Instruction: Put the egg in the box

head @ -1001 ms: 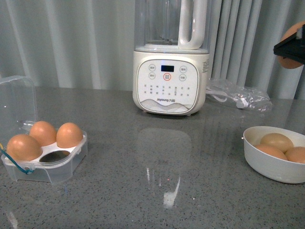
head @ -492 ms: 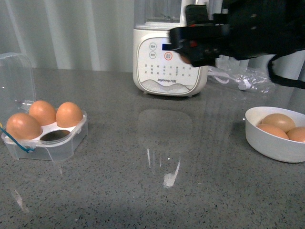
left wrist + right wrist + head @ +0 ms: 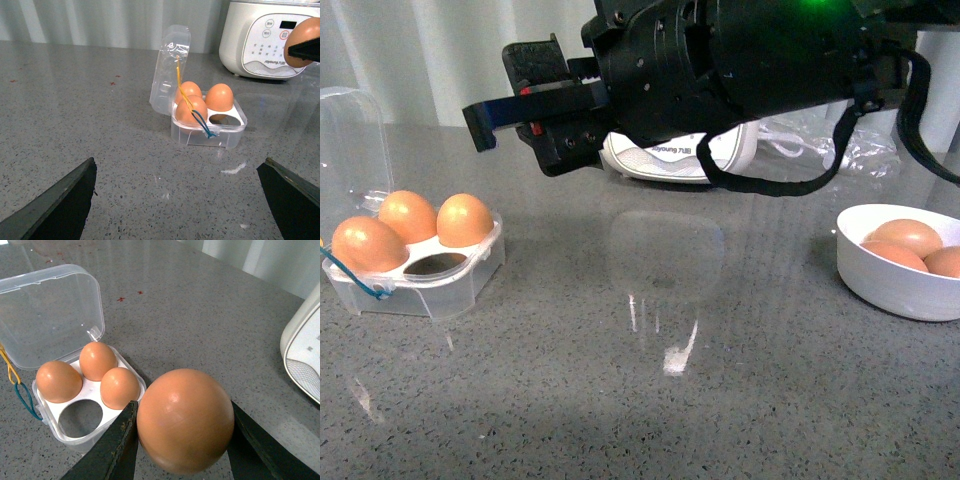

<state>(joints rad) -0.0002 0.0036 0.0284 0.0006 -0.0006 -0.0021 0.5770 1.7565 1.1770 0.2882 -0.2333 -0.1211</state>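
Egg (image 3: pixel 185 420) clamped in R hand (image 3: pixel 510 100), above/beside box (image 3: pixel 50 422).

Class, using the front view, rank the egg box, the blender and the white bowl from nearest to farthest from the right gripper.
From the right gripper:
1. Egg box, low on the left, just beyond the fingertips.
2. Blender, at the back, behind the arm.
3. White bowl, far right.
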